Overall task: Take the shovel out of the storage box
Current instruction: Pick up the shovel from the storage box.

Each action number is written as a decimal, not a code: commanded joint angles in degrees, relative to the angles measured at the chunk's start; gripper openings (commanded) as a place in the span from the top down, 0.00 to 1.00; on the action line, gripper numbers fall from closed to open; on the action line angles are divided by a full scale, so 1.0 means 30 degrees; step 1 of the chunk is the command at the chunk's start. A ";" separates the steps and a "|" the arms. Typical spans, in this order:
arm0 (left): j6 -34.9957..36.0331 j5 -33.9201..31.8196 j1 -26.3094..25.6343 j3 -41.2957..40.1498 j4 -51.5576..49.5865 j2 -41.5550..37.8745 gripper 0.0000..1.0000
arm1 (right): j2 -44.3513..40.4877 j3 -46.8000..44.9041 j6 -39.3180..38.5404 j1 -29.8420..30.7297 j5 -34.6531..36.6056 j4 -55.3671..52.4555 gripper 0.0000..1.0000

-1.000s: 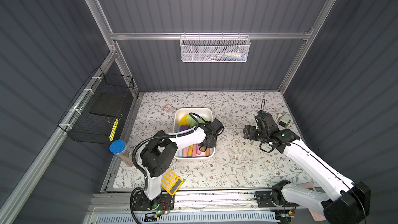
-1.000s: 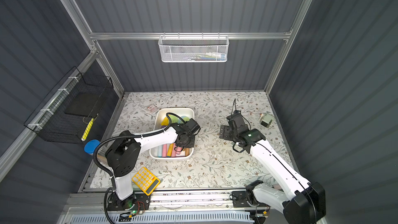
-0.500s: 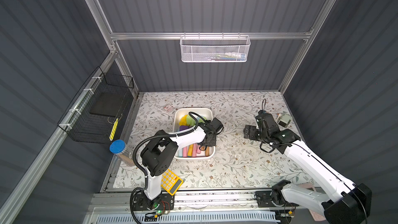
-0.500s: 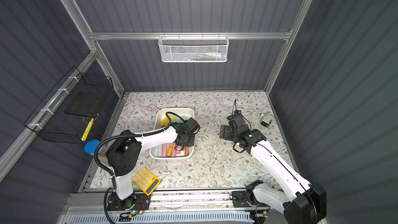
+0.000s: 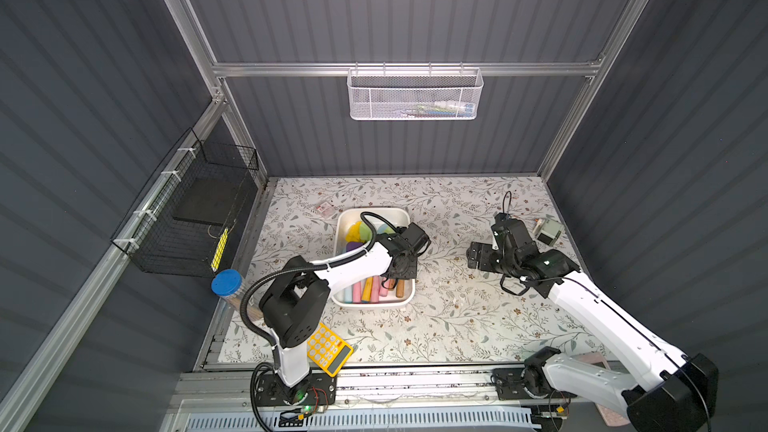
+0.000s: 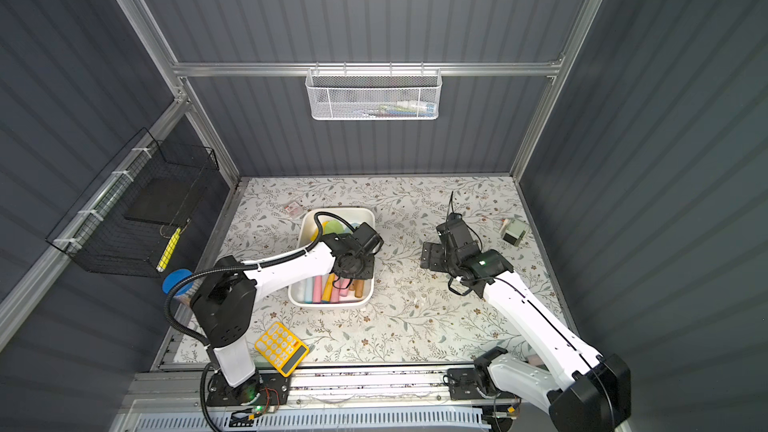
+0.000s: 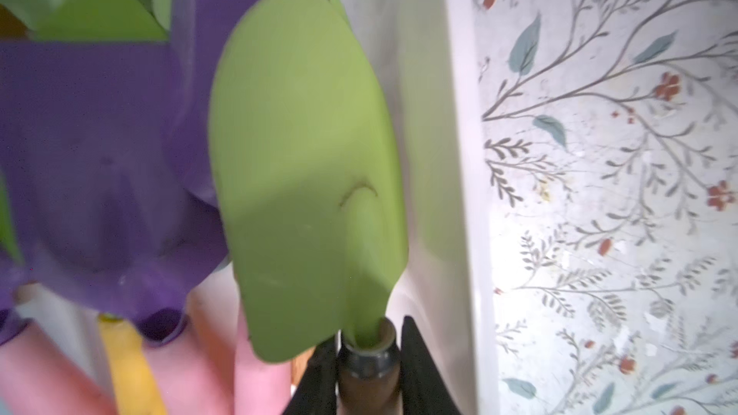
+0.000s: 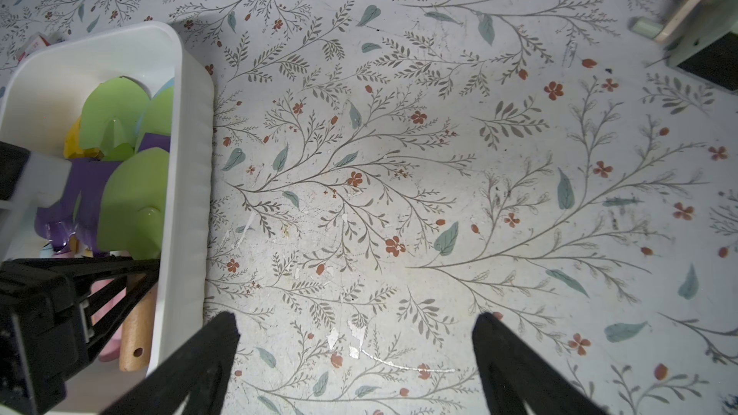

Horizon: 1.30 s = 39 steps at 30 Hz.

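In the box (image 5: pixel 392 210), the left claw (image 7: pixel 369 357) pinches the green shovel (image 7: pixel 303 153) at its neck. The blade overlaps a purple shovel (image 7: pixel 100 133) along the wall nearer the right arm. The right claw (image 8: pixel 355 319) hangs spread above the tabletop (image 8: pixel 439 153), just beside the box.

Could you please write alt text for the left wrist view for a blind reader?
The left gripper is shut on the neck of a green shovel inside the white storage box, near its wall. A purple shovel and pink and yellow handles lie beside it, with floral tabletop beyond.
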 commanded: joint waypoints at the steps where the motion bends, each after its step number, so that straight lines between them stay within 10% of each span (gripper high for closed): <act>1: 0.0433 -0.0441 0.0175 0.0499 -0.0766 -0.1131 0.96 | -0.0063 0.0486 0.0220 0.0415 -0.0813 0.0382 0.06; 16: 0.0742 0.1954 0.2823 0.0246 0.0519 -0.2158 1.00 | 0.1084 -0.0689 0.3560 0.2099 -0.6979 0.5433 0.06; 39: 0.0663 0.2646 0.3366 0.1468 0.0055 -0.2755 1.00 | 0.6933 0.1777 0.4801 0.5684 -0.8051 0.8720 0.20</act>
